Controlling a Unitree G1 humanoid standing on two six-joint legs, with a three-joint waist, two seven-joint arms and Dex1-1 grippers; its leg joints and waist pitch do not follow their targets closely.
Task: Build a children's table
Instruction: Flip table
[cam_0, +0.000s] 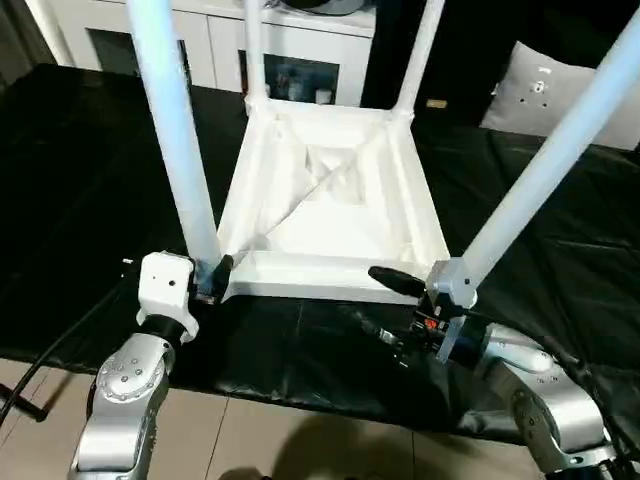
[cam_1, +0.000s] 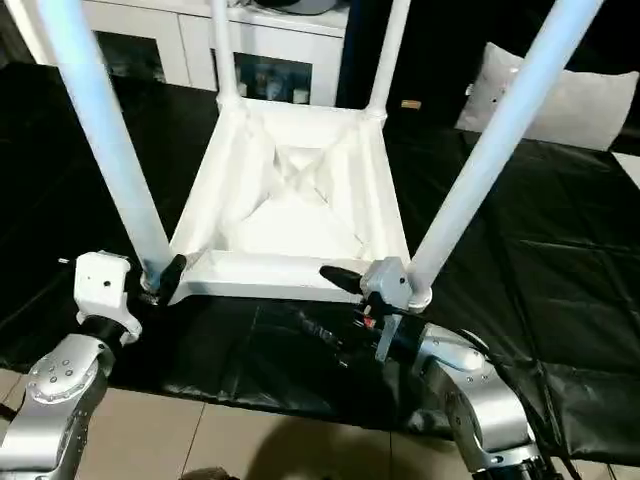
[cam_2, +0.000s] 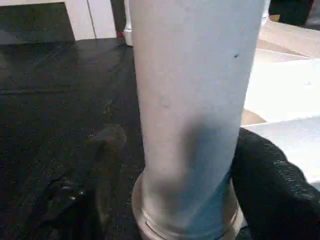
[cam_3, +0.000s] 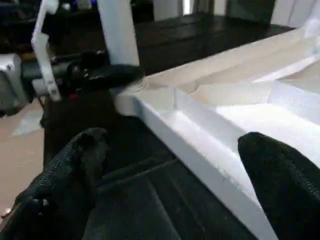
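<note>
**Mia:** Where is the table (cam_0: 320, 200)?

**Ben:** It lies upside down on the black worktop (cam_0: 90, 200), in front of the white cabinet (cam_0: 210, 40). All four legs stick up from the corner holes.

**Mia:** So what is left to do?

**Ben:** I think it is time to check that each leg is pushed all the way in.

**Mia:** What are the robot's arms doing?

**Ben:** The left gripper (cam_0: 212, 272) is right at the bottom of the near-left leg (cam_0: 180, 140). I cannot tell if its jaws are squeezing the leg. The right gripper (cam_3: 175, 150) is by the corner under the near-right leg (cam_0: 540, 170). Its jaws are wide open and hold nothing. The edge of the table sits between them.

**Mia:** How should it do the job well?

**Ben:** Grab each leg low down, near the hole. Push straight down, not sideways, so the leg does not lean. The right jaws could close on the table edge to stop it sliding on the shiny worktop. Go slow, because the tall legs could tip the table over.
</note>
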